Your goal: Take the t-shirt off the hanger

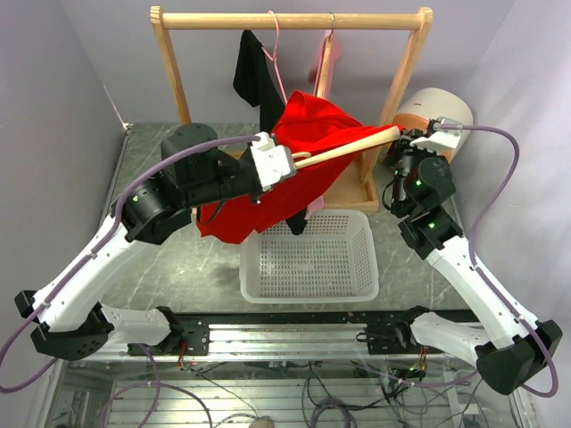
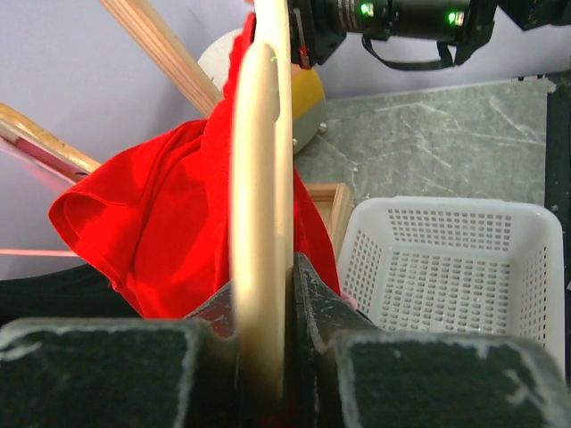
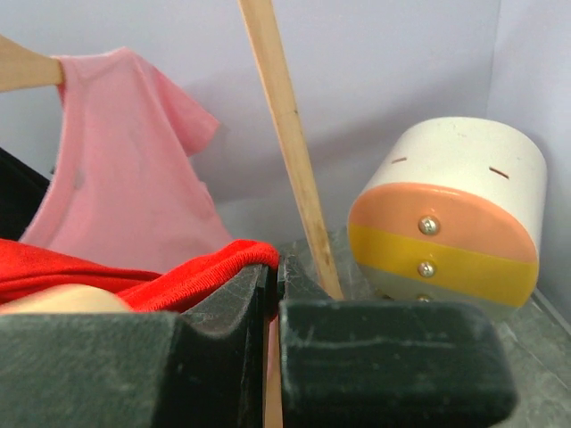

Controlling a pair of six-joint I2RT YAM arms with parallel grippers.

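Left tool [image 1: 287, 163] is clamped on the wooden hanger [image 1: 348, 147] by its hook. Right tool [image 1: 407, 139], at one end, has its jaws pressed together on the hem of the red t-shirt [image 1: 312, 125], which drapes between the two. The rack post [image 1: 403, 76] and a striped cylinder [image 1: 434, 105] crowd the right tool. The white basket [image 1: 308, 294] sits below both tools, its perforated floor in plain view.

Red t-shirt [image 1: 308, 147] is hanging bunched and half-draped over the pale wooden hanger [image 1: 352, 145], which is slanting left-to-right in the air near the worktop's far edge.
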